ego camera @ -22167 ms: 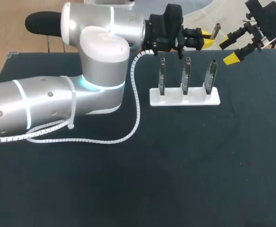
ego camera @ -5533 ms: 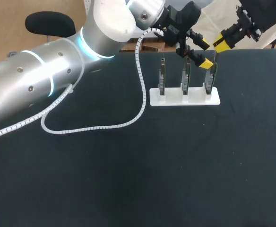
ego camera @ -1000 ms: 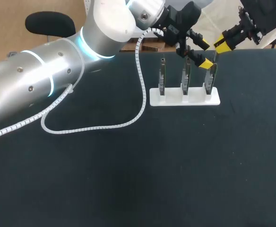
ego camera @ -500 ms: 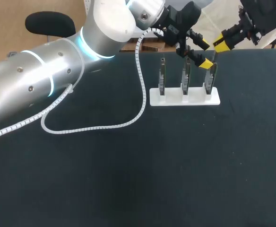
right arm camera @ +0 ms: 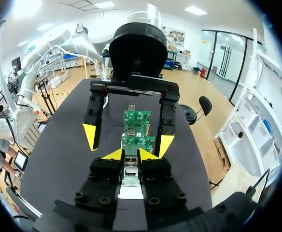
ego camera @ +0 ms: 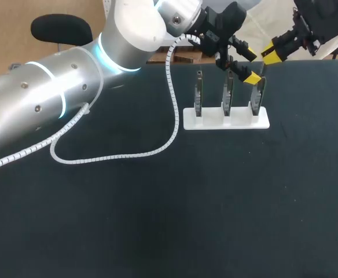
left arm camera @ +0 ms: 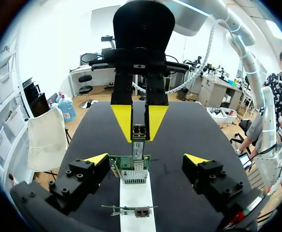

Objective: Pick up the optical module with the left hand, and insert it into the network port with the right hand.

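In the left wrist view, the small metal optical module (left arm camera: 139, 132) is pinched between the yellow tips of my right gripper (left arm camera: 140, 126). Its lower end meets the port of the green network card (left arm camera: 129, 167) standing on the white stand (left arm camera: 136, 195). My left gripper (left arm camera: 146, 160) straddles that card, open, its fingers well clear on either side. In the right wrist view, my right gripper (right arm camera: 130, 155) is shut on the module (right arm camera: 130, 170), with the card (right arm camera: 137, 143) just ahead. In the head view, both grippers meet over the rightmost card (ego camera: 259, 92): left gripper (ego camera: 249, 65), right gripper (ego camera: 271, 54).
The white stand (ego camera: 227, 120) at the table's back holds three upright cards; the middle card (ego camera: 228, 95) and left card (ego camera: 198, 95) stand free. My left arm's white spiral cable (ego camera: 157, 152) droops onto the black table (ego camera: 186, 220).
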